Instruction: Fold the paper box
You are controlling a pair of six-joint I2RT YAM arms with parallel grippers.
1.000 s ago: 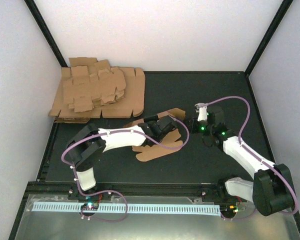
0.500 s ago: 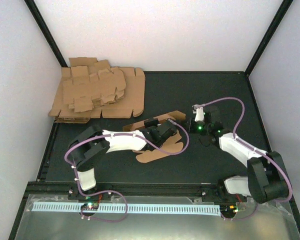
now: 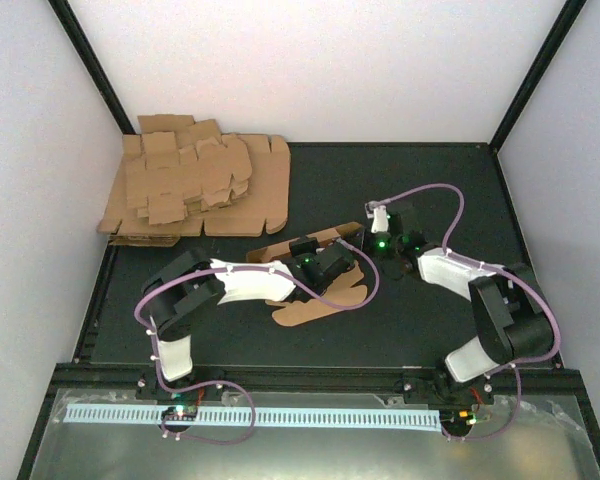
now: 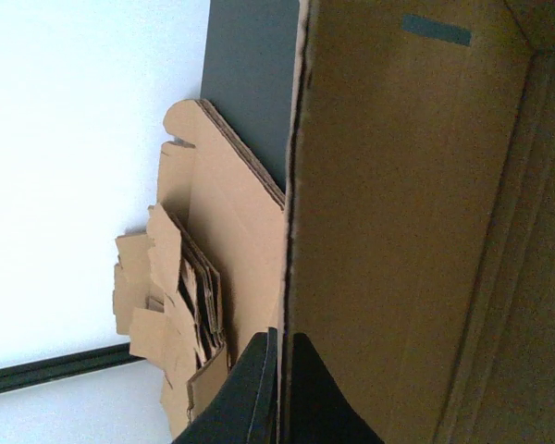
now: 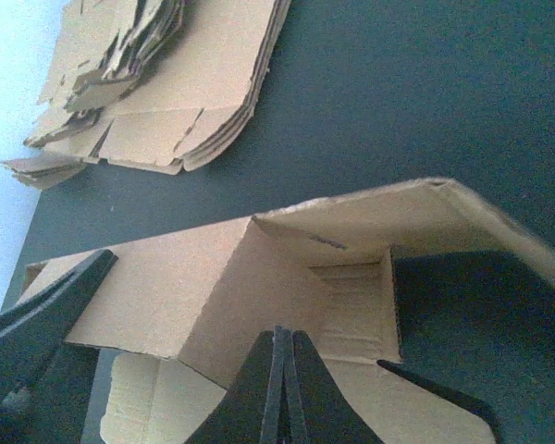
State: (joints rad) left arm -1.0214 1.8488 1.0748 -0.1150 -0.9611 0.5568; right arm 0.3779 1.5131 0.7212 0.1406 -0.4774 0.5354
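Two end effectors are engaged at the paper box (image 3: 305,303), which lies near the middle of the table (image 3: 410,320), partly erected, with one long wall raised and flat flaps spread toward the near side. The left end effector (image 4: 279,338) is seen clamped on the edge of an upright panel. The right end effector (image 5: 279,335) is closed, its tips set against the near wall by an inner corner; whether cardboard is pinched there cannot be confirmed. The step in hand is judged to be the raising and squaring of a side wall. It is advised that the left grip be used as an anchor, that the fold be driven along the scored crease rather than across the panel, and that pressure be applied gradually so the thin board is not buckled. The pile of spare sheets (image 3: 195,190) at the far left is well apart and should be left undisturbed.
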